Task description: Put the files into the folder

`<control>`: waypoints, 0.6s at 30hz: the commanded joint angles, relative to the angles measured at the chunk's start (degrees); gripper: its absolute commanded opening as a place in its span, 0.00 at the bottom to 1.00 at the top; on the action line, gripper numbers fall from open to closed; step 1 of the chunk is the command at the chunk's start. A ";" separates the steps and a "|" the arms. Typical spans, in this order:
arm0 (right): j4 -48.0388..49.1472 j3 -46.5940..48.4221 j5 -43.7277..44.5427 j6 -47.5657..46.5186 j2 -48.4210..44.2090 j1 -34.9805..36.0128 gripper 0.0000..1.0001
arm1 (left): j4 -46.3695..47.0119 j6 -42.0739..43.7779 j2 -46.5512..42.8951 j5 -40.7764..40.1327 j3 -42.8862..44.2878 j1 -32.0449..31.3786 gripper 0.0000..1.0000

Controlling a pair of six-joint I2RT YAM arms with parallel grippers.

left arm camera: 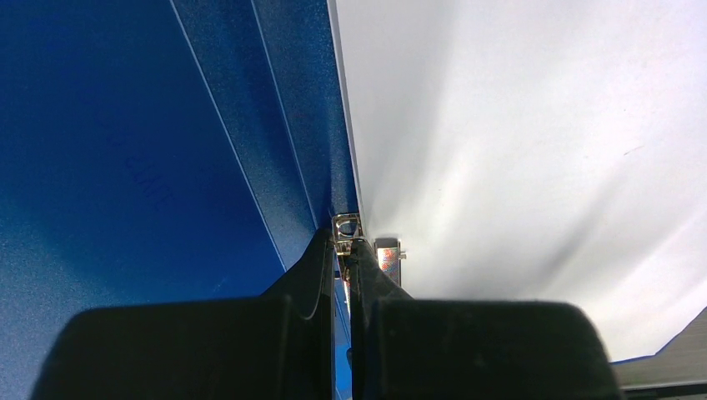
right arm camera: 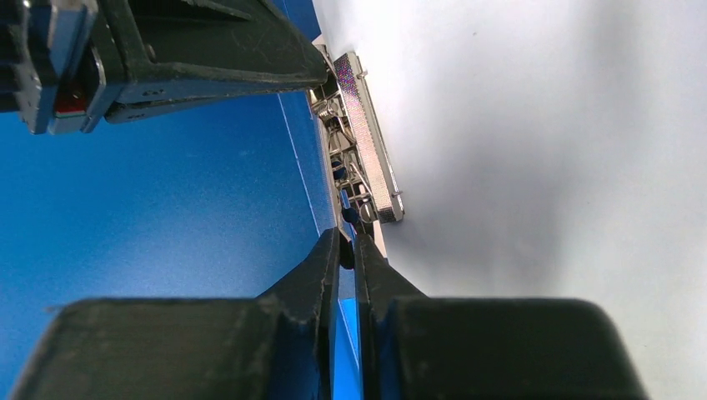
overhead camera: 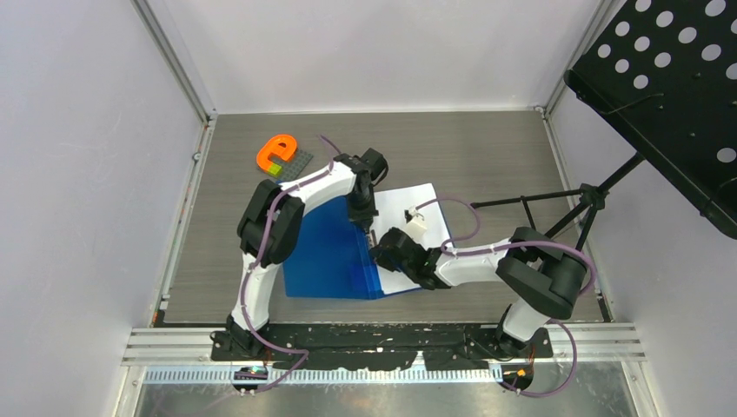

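Observation:
The blue folder (overhead camera: 326, 252) lies open mid-table, its cover spread to the left. The white files (overhead camera: 417, 201) lie on its right half. The metal clip (right arm camera: 367, 142) runs along the spine between blue cover (right arm camera: 167, 208) and files (right arm camera: 542, 150). My left gripper (overhead camera: 370, 228) reaches down from the far side and is shut on the clip's far end (left arm camera: 346, 227), with the cover (left arm camera: 150, 150) to its left and the files (left arm camera: 517, 150) to its right. My right gripper (overhead camera: 381, 252) is shut on the clip's near end (right arm camera: 348, 242). The left gripper's fingers (right arm camera: 250, 50) show just beyond.
An orange letter-shaped block (overhead camera: 276, 152) sits on a small grey plate (overhead camera: 295, 162) at the far left. A black perforated stand (overhead camera: 669, 87) hangs over the right side, its tripod legs (overhead camera: 539, 202) reaching onto the table beside the files. Walls close in left, right and back.

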 commanded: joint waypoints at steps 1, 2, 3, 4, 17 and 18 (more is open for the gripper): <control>-22.60 -8.00 0.48 -1.09 6.05 -1.21 0.05 | -2.59 2.42 2.94 -3.20 -2.97 -0.20 0.00; -22.62 -7.68 0.52 -1.78 5.05 -1.21 0.05 | -2.61 2.55 2.87 -3.41 -2.94 -0.22 0.00; -22.88 -7.06 0.71 -2.22 4.53 -1.20 0.05 | -2.67 2.76 2.79 -3.41 -2.95 -0.19 0.00; -23.16 -6.64 0.81 -2.96 3.52 -1.27 0.05 | -2.60 3.02 2.55 -3.28 -2.94 -0.15 0.00; -24.19 -3.35 -0.20 -6.05 6.12 -2.86 0.05 | 1.35 2.98 -4.49 1.11 -6.37 -0.43 0.17; -23.95 -3.43 -0.37 -6.12 6.12 -3.11 0.05 | 1.40 3.06 -4.65 1.27 -6.24 -0.45 0.18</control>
